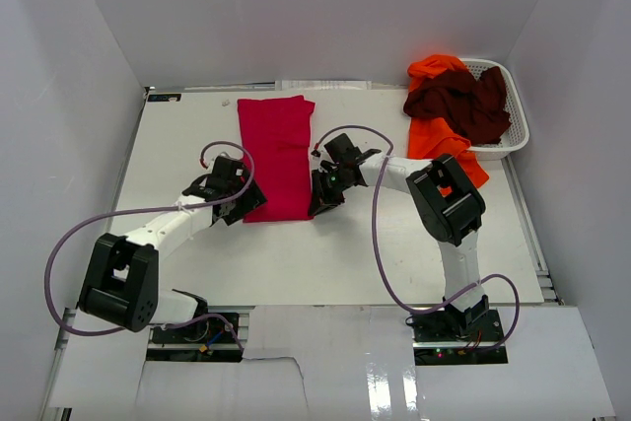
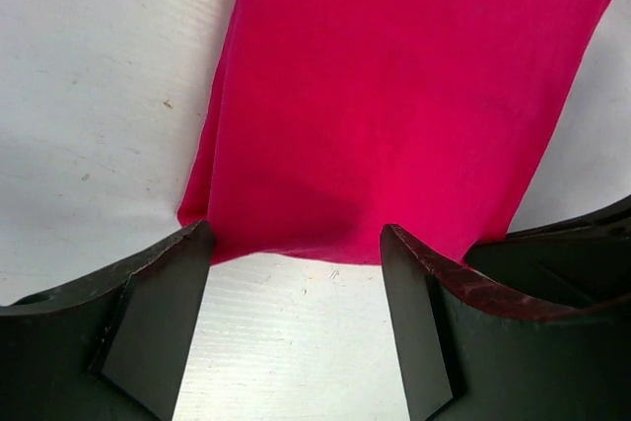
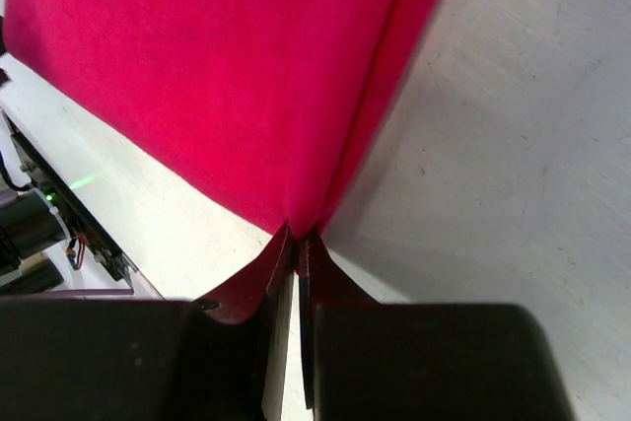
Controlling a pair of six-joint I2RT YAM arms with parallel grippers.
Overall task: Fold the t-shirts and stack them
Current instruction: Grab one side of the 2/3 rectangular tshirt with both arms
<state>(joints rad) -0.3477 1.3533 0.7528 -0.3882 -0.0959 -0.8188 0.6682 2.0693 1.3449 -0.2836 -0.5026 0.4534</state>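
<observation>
**Both grippers at the near hem, one pinching, one spread**

The left arm [image 1: 163,229] reaches to the near-left corner of the crimson-red t-shirt [image 1: 276,150]. There the left gripper [image 2: 296,244] stands with its fingers wide apart, astride the hem. The right arm [image 1: 446,199] bends across to the near-right corner, where the right gripper [image 3: 299,239] has its fingers pressed together on the cloth.

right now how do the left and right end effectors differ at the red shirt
The left end effector stands open, the crimson t-shirt's near edge lying loose between its jaws. The right end effector is shut, pinching that shirt's near right corner. Both sit at the shirt's near end.
</observation>
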